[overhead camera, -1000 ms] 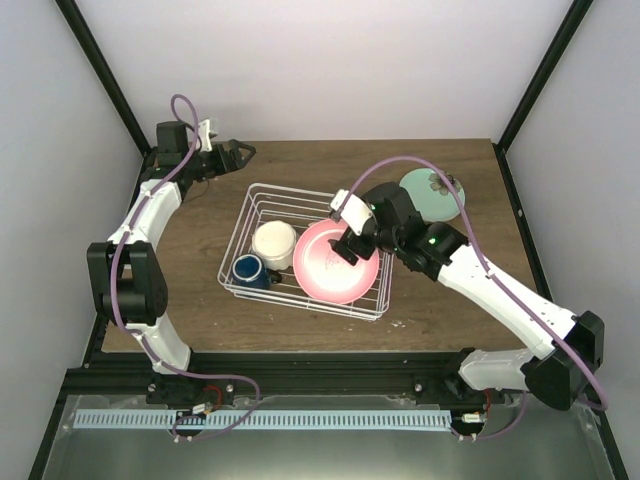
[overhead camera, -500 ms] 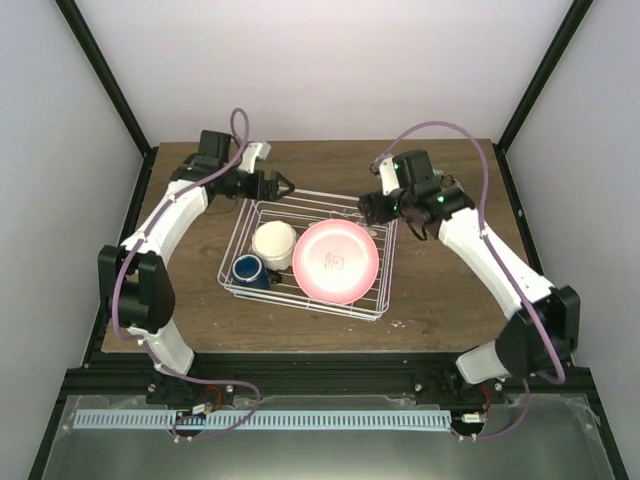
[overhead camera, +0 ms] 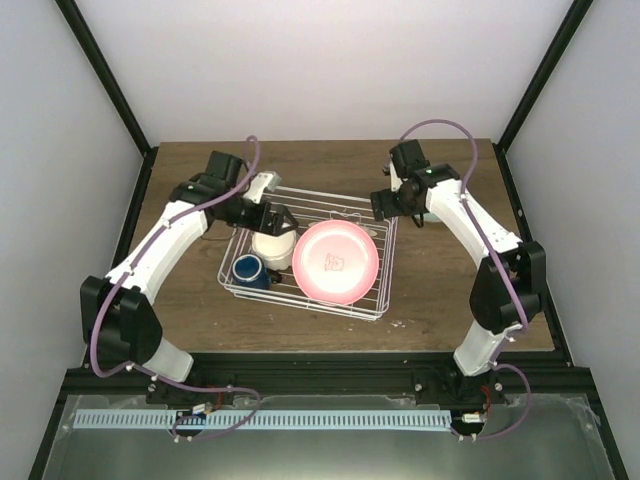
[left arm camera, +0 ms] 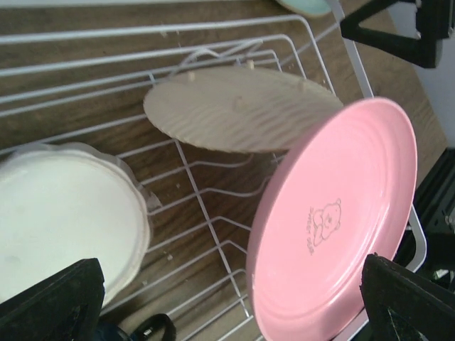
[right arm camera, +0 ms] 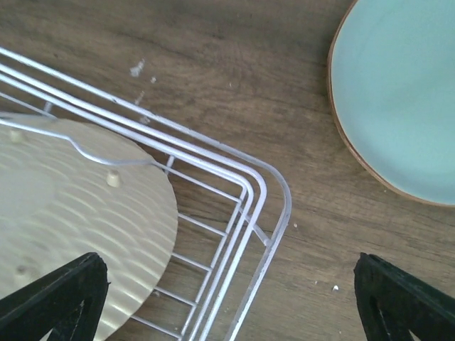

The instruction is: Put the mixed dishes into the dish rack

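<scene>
Left gripper [left arm camera: 227, 302], right gripper [right arm camera: 227, 302] released, empty; pale green plate [right arm camera: 398, 92] outside dish rack [right arm camera: 274, 192] corner; rack wire may be snagged.

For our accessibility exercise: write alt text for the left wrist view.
A pink plate leans in the wire dish rack, a tan plate behind it and a cream bowl at left; the open left gripper hovers above.
</scene>
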Tool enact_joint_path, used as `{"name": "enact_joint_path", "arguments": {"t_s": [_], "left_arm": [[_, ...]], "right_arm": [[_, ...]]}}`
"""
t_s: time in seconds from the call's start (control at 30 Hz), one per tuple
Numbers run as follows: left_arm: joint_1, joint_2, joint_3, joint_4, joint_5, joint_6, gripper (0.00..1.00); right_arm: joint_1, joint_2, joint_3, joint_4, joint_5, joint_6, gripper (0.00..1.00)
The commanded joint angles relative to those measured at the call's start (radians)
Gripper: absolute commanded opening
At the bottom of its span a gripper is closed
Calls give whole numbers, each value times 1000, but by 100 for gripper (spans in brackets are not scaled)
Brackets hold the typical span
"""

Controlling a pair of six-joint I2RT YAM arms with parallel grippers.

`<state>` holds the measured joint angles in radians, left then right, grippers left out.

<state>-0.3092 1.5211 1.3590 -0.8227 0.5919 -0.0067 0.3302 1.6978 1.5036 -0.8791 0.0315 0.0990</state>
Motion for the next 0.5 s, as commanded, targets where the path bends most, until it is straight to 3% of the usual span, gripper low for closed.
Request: {"name": "enact_joint_path", "arguments": {"t_s": [0.0,0.47], "left_arm": [[-41,16,-11,-46,-39,5,100],[-108,143,-18,-11,-79,2,100]], "right_arm": [[-3,42,34,-40,32,7,97],[-73,226,110,80,62,-18,100]]}}
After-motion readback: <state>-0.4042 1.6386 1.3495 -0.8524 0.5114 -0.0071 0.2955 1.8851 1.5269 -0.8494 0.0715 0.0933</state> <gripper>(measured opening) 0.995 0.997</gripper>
